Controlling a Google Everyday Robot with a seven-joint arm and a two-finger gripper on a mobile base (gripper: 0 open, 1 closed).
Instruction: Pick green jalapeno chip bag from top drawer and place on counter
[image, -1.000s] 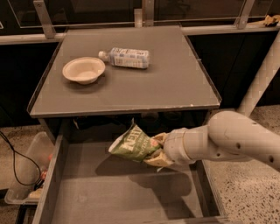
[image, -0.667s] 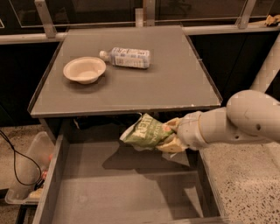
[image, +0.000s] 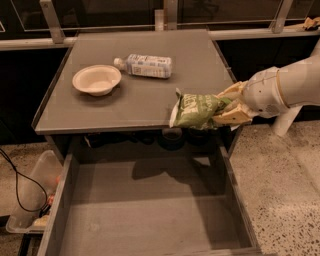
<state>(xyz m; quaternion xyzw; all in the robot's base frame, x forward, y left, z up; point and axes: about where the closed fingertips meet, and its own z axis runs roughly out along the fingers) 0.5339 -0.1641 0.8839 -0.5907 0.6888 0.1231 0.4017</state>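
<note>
Gripper (image: 226, 109) clamps the green jalapeno chip bag (image: 194, 111), seemingly over the front-right edge of the desk (image: 145, 102); top drawer (image: 150, 215) below

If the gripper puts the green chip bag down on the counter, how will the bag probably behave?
Probably light and floppy: the green jalapeno chip bag looks crumpled and juts sideways from the gripper at the front right edge of the counter. Its flattish body should not roll, though it may slide.
</note>
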